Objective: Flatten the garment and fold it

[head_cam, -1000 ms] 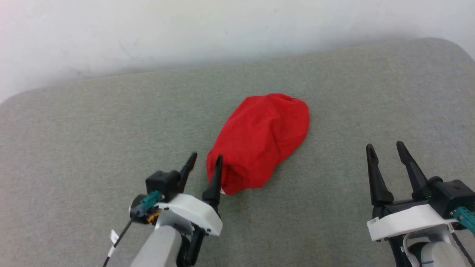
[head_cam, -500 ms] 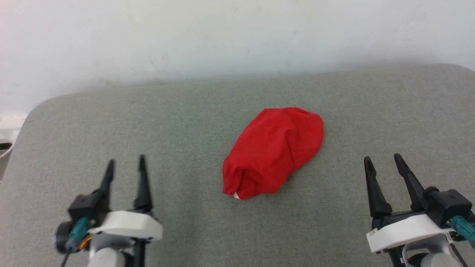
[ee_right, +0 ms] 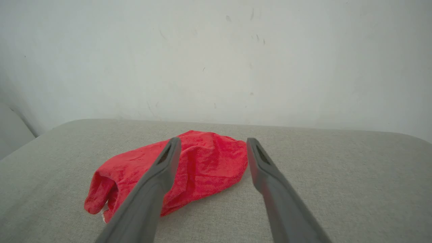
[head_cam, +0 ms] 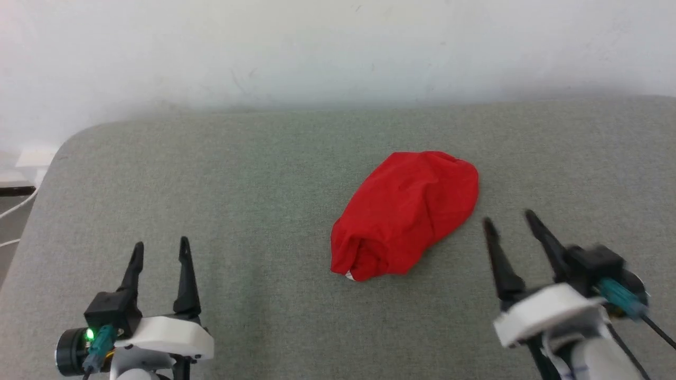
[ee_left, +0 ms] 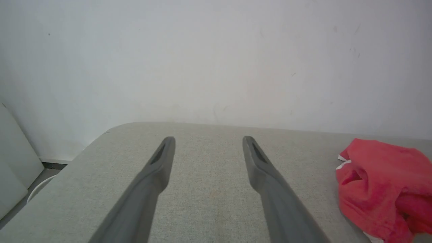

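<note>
Since a second ago the left gripper (head_cam: pixel 161 244) has drawn back from the near end of the garment (head_cam: pixel 409 214), where one finger was above the cloth, overlapping it in view. It now sits at the lower left of the head view, well apart from it. The head camera has swung too, so the garment's drift to the right in that view is no move of the cloth, and its shape looks unchanged. The right gripper (head_cam: pixel 509 218) has edged inward and is blurred with motion, its tips near the garment's right flank but not touching.

Both sets of jaws stand spread wide and hold nothing.

The garment lies right of centre on the grey fabric-covered counter (head_cam: pixel 211 184), below a pale wall (head_cam: pixel 317 47). It is bunched into a rounded, oblong mound running from near-left to far-right. Its near end is rolled in on itself, with a sliver of white edge (ee_left: pixel 342 162) peeping out.

As it lies, it reads as a loose bundle rather than a flat sheet or a neat fold. Neither the legs nor the waistband can be told apart. By that judgement the flattening is not done, and spreading the cloth out and folding it both remain.
</note>
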`<state>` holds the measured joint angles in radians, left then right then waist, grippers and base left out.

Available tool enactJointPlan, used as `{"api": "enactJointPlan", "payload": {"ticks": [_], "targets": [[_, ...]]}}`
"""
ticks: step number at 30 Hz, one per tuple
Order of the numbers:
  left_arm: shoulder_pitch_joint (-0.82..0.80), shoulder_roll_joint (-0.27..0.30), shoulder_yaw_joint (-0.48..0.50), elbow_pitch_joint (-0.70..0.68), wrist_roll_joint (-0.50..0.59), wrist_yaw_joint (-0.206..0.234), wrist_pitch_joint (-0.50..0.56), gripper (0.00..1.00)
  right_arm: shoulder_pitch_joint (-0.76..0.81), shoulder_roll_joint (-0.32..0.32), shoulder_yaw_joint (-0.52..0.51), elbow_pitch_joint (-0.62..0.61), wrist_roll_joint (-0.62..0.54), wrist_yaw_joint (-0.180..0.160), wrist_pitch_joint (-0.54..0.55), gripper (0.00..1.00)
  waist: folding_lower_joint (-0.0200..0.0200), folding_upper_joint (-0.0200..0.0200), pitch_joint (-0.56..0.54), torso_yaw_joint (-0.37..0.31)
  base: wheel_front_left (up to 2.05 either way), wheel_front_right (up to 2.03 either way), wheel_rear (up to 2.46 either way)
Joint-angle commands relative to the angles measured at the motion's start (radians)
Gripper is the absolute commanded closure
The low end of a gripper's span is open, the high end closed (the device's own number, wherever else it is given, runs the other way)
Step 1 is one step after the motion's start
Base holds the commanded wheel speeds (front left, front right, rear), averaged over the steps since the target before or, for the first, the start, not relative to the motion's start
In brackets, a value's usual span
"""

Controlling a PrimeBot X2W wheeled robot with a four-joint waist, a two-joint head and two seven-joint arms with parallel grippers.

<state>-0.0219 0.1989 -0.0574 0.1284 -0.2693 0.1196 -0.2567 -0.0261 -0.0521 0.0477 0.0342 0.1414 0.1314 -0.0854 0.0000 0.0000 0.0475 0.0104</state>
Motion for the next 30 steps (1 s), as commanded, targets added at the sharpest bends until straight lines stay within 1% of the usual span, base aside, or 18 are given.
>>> {"api": "enactJointPlan", "payload": {"ticks": [1,4,8,10,13,16,18,19,20,21,22,26,28,30], "targets": [[0.0,-0.002,-0.007,-0.006,0.009,-0.002,-0.002,0.0,-0.048,0.002,0.03,0.018,-0.017,-0.001,0.023,0.0,0.0,0.0,0.012,0.012,0.0,0.0,0.0],[-0.015,-0.011,-0.023,-0.006,0.007,-0.011,-0.002,0.0,-0.141,0.002,0.121,0.073,-0.031,-0.001,0.088,0.0,0.0,0.0,0.023,0.028,0.0,0.0,0.0],[-0.04,-0.025,-0.036,0.002,-0.001,-0.021,-0.002,0.0,-0.268,0.001,0.263,0.185,-0.022,-0.001,0.231,0.0,0.0,0.0,0.034,0.052,0.0,0.0,0.0],[-0.05,-0.038,-0.044,0.008,-0.004,-0.023,-0.003,0.0,-0.325,-0.01,0.334,0.242,-0.017,-0.001,0.305,0.0,0.0,0.0,0.036,0.069,0.0,0.0,0.0],[-0.062,-0.05,-0.046,0.021,-0.007,-0.022,-0.004,0.0,-0.398,-0.029,0.415,0.315,-0.003,-0.001,0.394,0.0,0.0,0.0,0.041,0.089,0.0,0.0,0.0],[-0.071,-0.057,-0.048,0.034,-0.009,-0.025,-0.004,0.0,-0.455,-0.046,0.472,0.384,0.017,-0.001,0.465,0.0,0.0,0.0,0.045,0.108,0.0,0.0,0.0],[-0.076,-0.061,-0.048,0.041,-0.01,-0.028,-0.004,0.0,-0.483,-0.054,0.508,0.423,0.036,-0.001,0.496,0.0,0.0,0.0,0.045,0.117,0.0,0.0,0.0],[-0.077,-0.062,-0.048,0.044,-0.009,-0.029,-0.005,0.0,-0.497,-0.062,0.523,0.44,0.038,-0.001,0.504,0.03,0.0,0.0,0.045,0.122,0.0,0.0,0.0],[-0.078,-0.064,-0.047,0.046,-0.009,-0.029,-0.005,0.0,-0.509,-0.067,0.534,0.454,0.038,-0.001,0.507,0.51,0.0,0.0,0.044,0.124,0.0,0.0,0.0],[-0.078,-0.065,-0.045,0.046,-0.008,-0.029,-0.005,0.0,-0.517,-0.069,0.544,0.469,0.046,-0.001,0.513,0.94,0.0,0.0,0.044,0.126,0.0,0.0,0.0],[-0.077,-0.066,-0.043,0.045,-0.008,-0.029,-0.005,0.0,-0.523,-0.073,0.556,0.48,0.054,-0.001,0.516,1.0,0.0,0.0,0.044,0.127,0.0,0.0,0.0],[-0.066,-0.069,-0.03,0.042,-0.004,-0.027,-0.005,0.0,-0.545,-0.088,0.557,0.486,0.062,-0.001,0.459,1.0,0.0,0.0,0.036,0.116,0.0,0.0,0.0],[-0.06,-0.07,-0.022,0.041,-0.003,-0.027,-0.005,0.0,-0.545,-0.092,0.527,0.473,0.058,-0.001,0.414,1.0,0.0,0.0,0.03,0.106,0.0,0.0,0.0],[-0.054,-0.073,-0.018,0.038,0.0,-0.026,-0.005,0.0,-0.53,-0.093,0.471,0.45,0.052,-0.001,0.37,1.0,0.0,0.0,0.022,0.092,0.0,0.0,0.0]]}}
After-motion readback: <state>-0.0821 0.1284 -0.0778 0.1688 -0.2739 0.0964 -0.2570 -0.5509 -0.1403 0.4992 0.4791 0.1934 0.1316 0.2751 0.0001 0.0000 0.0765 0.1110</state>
